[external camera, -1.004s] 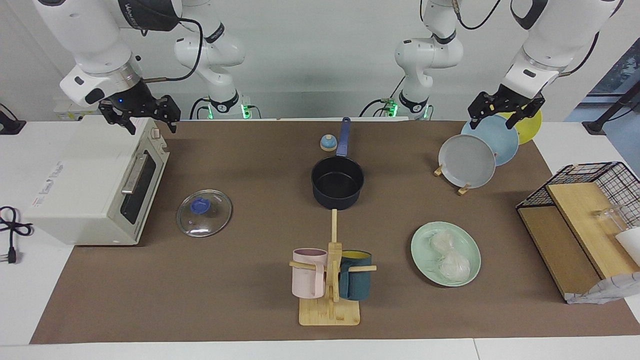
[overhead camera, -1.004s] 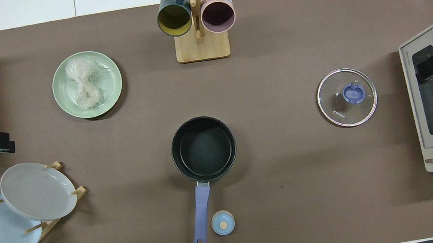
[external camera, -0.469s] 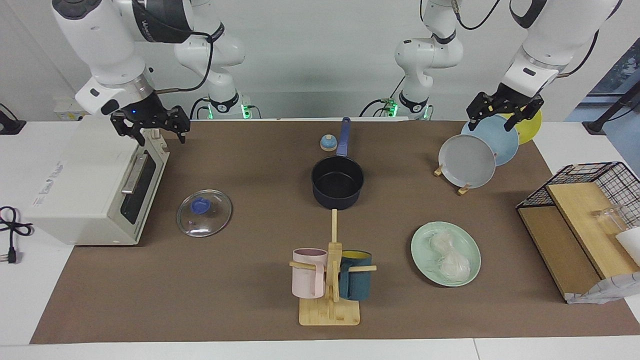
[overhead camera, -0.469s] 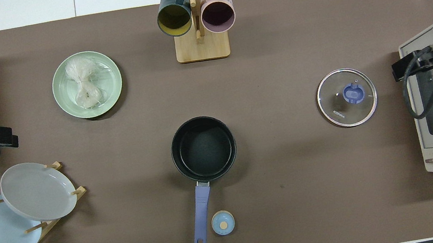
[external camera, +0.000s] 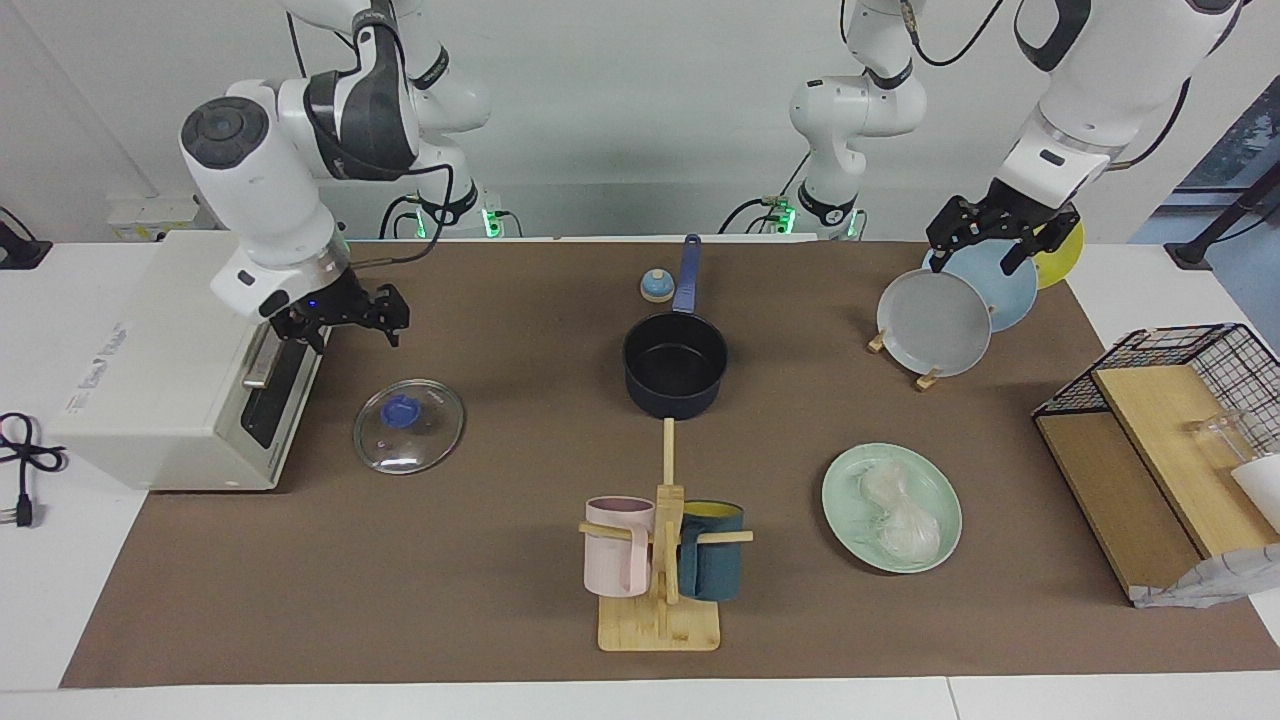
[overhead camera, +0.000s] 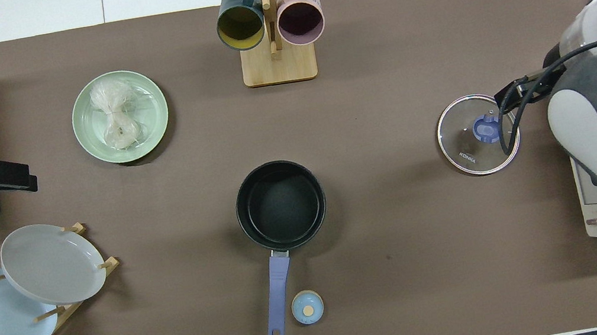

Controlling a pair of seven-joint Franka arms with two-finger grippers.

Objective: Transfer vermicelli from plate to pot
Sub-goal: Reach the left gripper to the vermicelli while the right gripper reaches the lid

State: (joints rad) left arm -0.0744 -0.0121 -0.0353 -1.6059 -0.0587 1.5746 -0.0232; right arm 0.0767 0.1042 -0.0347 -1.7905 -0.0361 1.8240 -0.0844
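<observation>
Whitish vermicelli [external camera: 898,515] lies on the plate [external camera: 838,498], well apart from the pot [external camera: 675,372], and with our left gripper [external camera: 988,237] and right gripper [external camera: 345,318] both spread and empty, we think slippery strands might drop on the way.

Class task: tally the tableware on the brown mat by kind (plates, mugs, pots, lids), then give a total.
Plates: 4: mint-green plate, grey plate, light blue plate, yellow plate
Mugs: 2: pink mug, dark teal mug
Pots: 1: pot
Lids: 1: glass lid
Total: 8
</observation>
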